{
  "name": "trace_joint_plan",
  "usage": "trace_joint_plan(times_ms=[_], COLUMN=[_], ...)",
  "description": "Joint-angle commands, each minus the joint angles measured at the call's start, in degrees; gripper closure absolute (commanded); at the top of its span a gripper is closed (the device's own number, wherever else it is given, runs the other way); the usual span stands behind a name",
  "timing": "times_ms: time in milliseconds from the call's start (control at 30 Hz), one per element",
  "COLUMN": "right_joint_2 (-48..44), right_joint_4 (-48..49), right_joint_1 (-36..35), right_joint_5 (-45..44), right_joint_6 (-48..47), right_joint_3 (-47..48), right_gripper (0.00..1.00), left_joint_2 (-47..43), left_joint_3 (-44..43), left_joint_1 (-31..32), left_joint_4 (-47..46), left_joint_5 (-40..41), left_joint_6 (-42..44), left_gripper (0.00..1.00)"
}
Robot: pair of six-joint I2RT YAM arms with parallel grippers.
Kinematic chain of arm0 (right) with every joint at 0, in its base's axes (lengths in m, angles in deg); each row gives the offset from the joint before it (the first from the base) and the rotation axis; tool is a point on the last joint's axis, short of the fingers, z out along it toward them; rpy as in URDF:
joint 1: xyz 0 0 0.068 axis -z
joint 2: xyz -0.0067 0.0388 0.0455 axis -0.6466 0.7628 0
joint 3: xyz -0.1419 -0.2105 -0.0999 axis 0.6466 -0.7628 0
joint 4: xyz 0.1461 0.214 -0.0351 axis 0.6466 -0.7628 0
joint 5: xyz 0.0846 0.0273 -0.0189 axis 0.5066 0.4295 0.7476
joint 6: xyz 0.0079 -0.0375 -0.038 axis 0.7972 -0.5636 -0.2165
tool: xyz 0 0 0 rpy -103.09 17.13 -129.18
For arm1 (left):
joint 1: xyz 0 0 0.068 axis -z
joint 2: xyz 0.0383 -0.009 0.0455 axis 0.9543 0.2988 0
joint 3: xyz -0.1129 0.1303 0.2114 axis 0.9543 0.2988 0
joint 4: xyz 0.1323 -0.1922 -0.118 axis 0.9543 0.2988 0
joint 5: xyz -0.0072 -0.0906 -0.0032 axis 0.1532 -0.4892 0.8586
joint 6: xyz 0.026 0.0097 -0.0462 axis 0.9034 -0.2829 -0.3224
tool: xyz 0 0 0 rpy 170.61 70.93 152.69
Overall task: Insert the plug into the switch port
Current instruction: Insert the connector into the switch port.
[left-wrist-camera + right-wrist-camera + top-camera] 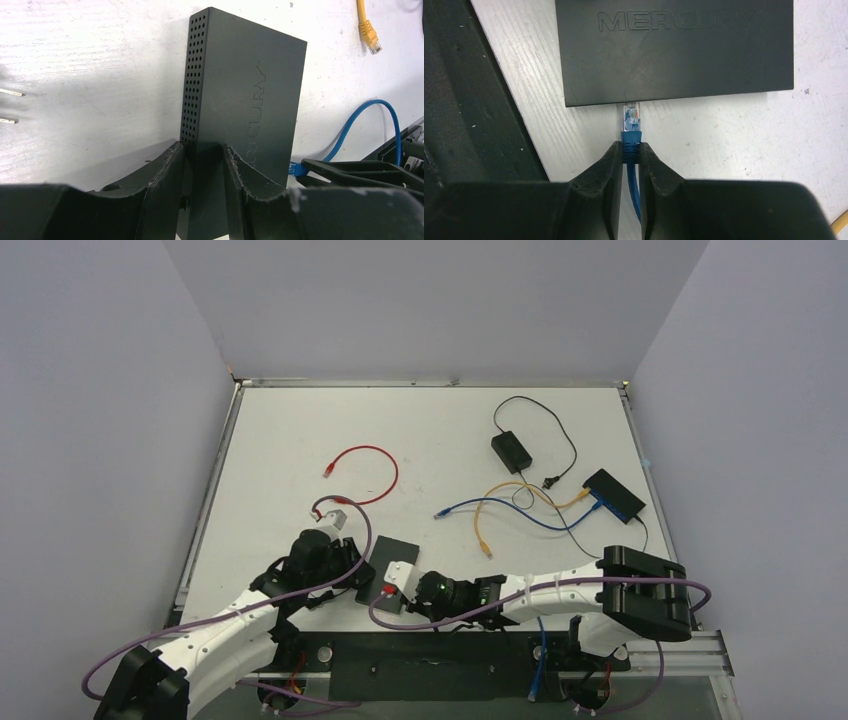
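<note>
The black switch (388, 558) is held tilted, a little off the table near its front edge, between my two grippers. My left gripper (204, 160) is shut on the switch's (245, 95) long left edge, one finger over its top face and one under it. In the right wrist view my right gripper (631, 152) is shut on the blue boot of the plug (631, 120). The plug's clear tip meets the side edge of the switch (674, 50). The port itself is hidden under that edge. From the left wrist, the plug (296, 169) shows at the switch's right side, its blue cable (370, 115) looping away.
A second black box (613, 493) with yellow and blue cables plugged in sits at the back right, beside a black power adapter (510, 450). A red cable (365, 465) lies behind the left arm. A loose yellow plug (485, 545) lies mid-table.
</note>
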Motion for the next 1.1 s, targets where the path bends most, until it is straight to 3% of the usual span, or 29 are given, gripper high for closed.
trace_joint_plan(times_ms=[0,300,667,900,1067], right_joint_2=[0.42,-0.91,2.22,1.01,0.81], right_joint_4=[15.26,21.93,22.68,25.84,31.09], right_joint_1=[-2.13,-4.12,-3.24,-0.45,2.06], right_joint_5=[-1.71,-6.9,-14.03,-12.61,-4.92], right_joint_6=[-0.63,0.5,5.92,6.88,6.59], right_joint_3=[1.33,-2.22,-0.17,-1.16,-2.66], right_gripper=[1.0,1.0,1.0,1.0,1.0], left_joint_2=[0.89,0.67,-1.86,-3.01,-2.2], left_joint_3=[-0.81,-0.73,0.43,1.63,1.97], left_joint_1=[0.73,0.73,0.86,1.65,2.65], left_joint_4=[-2.59,-2.64,-2.01,-3.32,-4.33], left_joint_5=[-6.43,-6.62,-7.55,-8.47,-8.71], left_joint_6=[-2.12,-2.19,-2.94,-4.05,-4.52], left_gripper=[0.7,0.71,0.71,0.71,0.72])
